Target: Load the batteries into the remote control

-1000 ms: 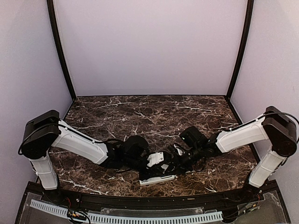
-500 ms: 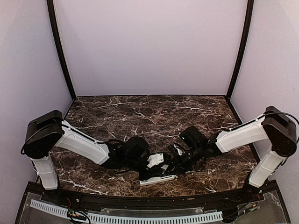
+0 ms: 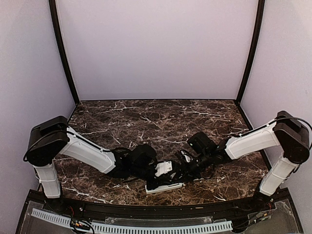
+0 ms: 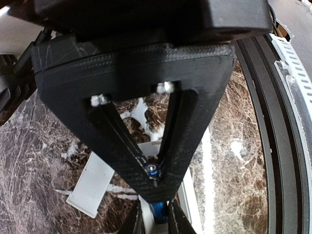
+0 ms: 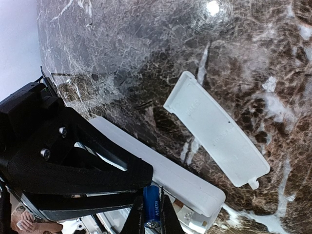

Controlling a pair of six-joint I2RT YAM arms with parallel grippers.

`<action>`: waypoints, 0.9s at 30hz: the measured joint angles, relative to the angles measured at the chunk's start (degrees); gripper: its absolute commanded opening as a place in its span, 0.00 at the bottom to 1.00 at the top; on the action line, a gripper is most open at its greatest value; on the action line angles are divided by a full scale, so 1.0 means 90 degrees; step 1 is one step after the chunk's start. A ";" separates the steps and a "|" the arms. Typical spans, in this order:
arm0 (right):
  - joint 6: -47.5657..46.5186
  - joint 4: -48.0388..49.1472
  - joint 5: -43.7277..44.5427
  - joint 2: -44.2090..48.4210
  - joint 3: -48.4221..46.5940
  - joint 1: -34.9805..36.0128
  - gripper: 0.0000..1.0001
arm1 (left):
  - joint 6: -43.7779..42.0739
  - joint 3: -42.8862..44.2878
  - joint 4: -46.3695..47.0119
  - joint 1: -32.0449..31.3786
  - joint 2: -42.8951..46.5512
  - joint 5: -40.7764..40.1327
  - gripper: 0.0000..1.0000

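Top view: the left arm (image 3: 87, 153) and right arm (image 3: 248, 139) converge low over the table (image 3: 161, 117) at lower centre of the frame. Their tips crowd together directly above the remote control (image 3: 165, 186), a white bar lying flat near the bottom edge, and they hide one another, so no grip can be read here. Left wrist view: the left gripper (image 4: 157, 222) has its fingers drawn close at bottom centre with the blue battery (image 4: 158, 212) pinched in the narrow gap. The remote's white body lies just beneath and a loose white battery cover (image 4: 95, 185) lies at lower left. Right wrist view: the right gripper (image 5: 151, 222) appears likewise clamped on the blue battery at bottom centre, over the open end of the remote where a metal contact shows; the cover lies apart at centre right. Hazards, as judged: two grippers on one small cylinder may pull against each other and twist or flick it out. Nothing visibly pins the remote, so an off-line push may skate it across the marble. A tilted battery may jam on the contact or seat reversed. The orange-red battery is seen in no view
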State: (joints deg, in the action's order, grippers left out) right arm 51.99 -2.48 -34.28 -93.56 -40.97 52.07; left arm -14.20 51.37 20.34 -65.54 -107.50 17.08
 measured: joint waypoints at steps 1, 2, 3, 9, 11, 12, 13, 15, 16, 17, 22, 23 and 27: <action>0.0000 0.0002 0.0000 0.0000 0.0000 0.0000 0.00 | 0.0000 0.0000 0.0019 0.0000 -0.0012 -0.0002 0.17; 0.0000 0.0002 0.0000 -0.0002 0.0000 0.0000 0.00 | 0.0000 0.0000 0.0039 -0.0002 -0.0022 -0.0002 0.18; 0.0002 0.0007 0.0000 -0.0002 0.0000 0.0000 0.00 | 0.0000 0.0000 0.0056 -0.0005 -0.0032 -0.0002 0.19; 0.0000 0.0010 -0.0005 -0.0005 0.0000 0.0000 0.00 | -0.0046 0.0000 0.0175 -0.0044 -0.0092 -0.0034 0.22; 0.0002 0.0010 -0.0005 -0.0005 0.0000 0.0000 0.00 | -0.0056 0.0000 0.0211 -0.0056 -0.0114 -0.0041 0.22; 0.0002 0.0010 -0.0005 -0.0007 0.0000 0.0000 0.00 | -0.0061 0.0000 0.0240 -0.0066 -0.0129 -0.0051 0.22; 0.0002 0.0010 -0.0007 -0.0007 0.0000 0.0000 0.00 | -0.0066 0.0000 0.0260 -0.0070 -0.0138 -0.0058 0.20; 0.0015 0.0012 -0.0019 -0.0010 0.0000 0.0000 0.00 | -0.0070 0.0002 0.0299 -0.0078 -0.0160 -0.0073 0.16; 0.0027 0.0019 -0.0012 -0.0010 0.0000 0.0000 0.00 | -0.0078 0.0002 0.0308 -0.0078 -0.0163 -0.0085 0.15; 0.0034 0.0036 0.0005 -0.0010 0.0000 -0.0010 0.00 | -0.0090 0.0002 0.0308 -0.0078 -0.0163 -0.0104 0.14; 0.0066 0.0063 0.0007 -0.0022 0.0000 -0.0024 0.00 | -0.0070 0.0029 0.0231 -0.0083 -0.0160 -0.0141 0.06; 0.0068 0.0066 0.0007 -0.0024 0.0000 -0.0024 0.00 | -0.0066 0.0044 0.0197 -0.0085 -0.0160 -0.0141 0.04; 0.0068 0.0085 0.0005 -0.0034 -0.0002 -0.0029 0.00 | -0.0024 0.0085 0.0058 -0.0087 -0.0136 -0.0155 0.00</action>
State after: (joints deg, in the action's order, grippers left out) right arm 52.60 -1.72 -34.24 -93.86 -40.99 51.81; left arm -14.41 52.14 20.86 -66.32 -108.73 15.68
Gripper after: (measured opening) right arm 0.061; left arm 0.153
